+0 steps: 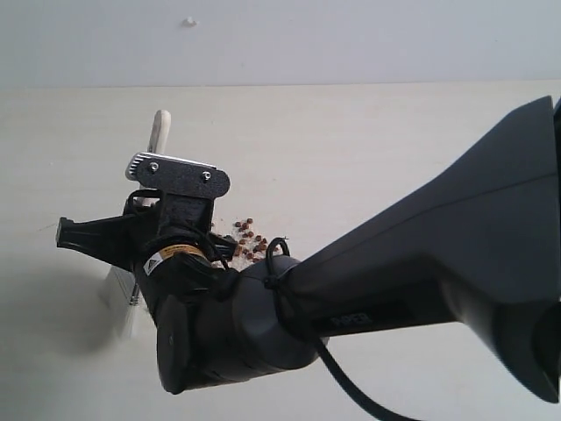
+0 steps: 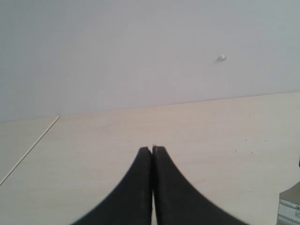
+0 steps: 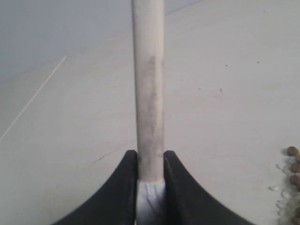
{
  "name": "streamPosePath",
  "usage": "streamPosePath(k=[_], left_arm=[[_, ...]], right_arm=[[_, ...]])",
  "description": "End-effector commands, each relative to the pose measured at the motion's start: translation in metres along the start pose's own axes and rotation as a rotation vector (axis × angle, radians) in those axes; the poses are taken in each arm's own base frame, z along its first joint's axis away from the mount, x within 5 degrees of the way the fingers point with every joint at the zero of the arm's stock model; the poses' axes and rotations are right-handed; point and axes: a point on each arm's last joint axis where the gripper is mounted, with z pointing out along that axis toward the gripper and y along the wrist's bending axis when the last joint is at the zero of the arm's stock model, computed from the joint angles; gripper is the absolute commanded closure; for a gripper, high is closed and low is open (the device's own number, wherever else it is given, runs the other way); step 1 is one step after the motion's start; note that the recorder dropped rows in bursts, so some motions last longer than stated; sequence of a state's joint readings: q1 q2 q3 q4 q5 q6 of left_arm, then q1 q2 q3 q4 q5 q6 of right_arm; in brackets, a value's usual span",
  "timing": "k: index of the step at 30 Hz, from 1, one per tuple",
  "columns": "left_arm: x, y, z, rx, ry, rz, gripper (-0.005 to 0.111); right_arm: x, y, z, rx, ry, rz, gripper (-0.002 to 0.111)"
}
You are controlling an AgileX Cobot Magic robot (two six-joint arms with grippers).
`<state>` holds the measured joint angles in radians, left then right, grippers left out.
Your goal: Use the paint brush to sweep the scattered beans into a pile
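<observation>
Firstly, the exterior view: the right arm (image 1: pixel 421 263), big and dark, reaches from the right side across the middle of the pale table (image 1: pixel 394 149). The right gripper (image 1: pixel 162 197) sits left of centre. From this side I cannot tell how its jaws stand, because the wrist body hides them. The wooden handle of the paint brush (image 1: pixel 160 130) sticks out beyond the gripper, toward the grey wall (image 1: pixel 351 35). The beans (image 1: pixel 250 239) lie on the table as a loose reddish-brown cluster just beside the gripper, on its right. The left arm does not show in this view.

Next, the left wrist view: the left gripper (image 2: pixel 152 151) has its two black fingers pressed together with nothing between them, above bare table. At one corner shows a small silver metal piece (image 2: pixel 288 208); what it is I cannot tell. Neither beans nor brush are seen from here.

Finally, the right wrist view gives what the exterior view hides: the jaws are clamped on the brush handle, one black finger on each side, and the handle runs straight up and out at the top of the view. At the edge lie a few beans with pale crumbs (image 3: pixel 281 192) near them, apart from the fingers.
</observation>
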<state>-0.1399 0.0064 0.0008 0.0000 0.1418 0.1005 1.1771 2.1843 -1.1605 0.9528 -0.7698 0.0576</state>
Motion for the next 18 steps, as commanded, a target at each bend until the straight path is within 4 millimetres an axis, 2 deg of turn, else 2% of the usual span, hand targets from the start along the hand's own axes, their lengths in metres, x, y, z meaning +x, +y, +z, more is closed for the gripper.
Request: streamPosePath(k=[1,7,18], left_arm=[[-0.001,0.000,-0.001,-0.001,-0.009,-0.007,0.107],[-0.001,0.000,-0.001,-0.001,-0.009,-0.007,0.107],[-0.001,0.000,-0.001,-0.001,-0.009,-0.007,0.107]], right_arm=[[0.000,-0.003,0.003,0.032,0.025,0.006,0.108],[-0.008,-0.015,0.009,0.103,0.090,0.042,0.108],[-0.035,-0.021,0.003,0.227,0.024,-0.152,0.108]])
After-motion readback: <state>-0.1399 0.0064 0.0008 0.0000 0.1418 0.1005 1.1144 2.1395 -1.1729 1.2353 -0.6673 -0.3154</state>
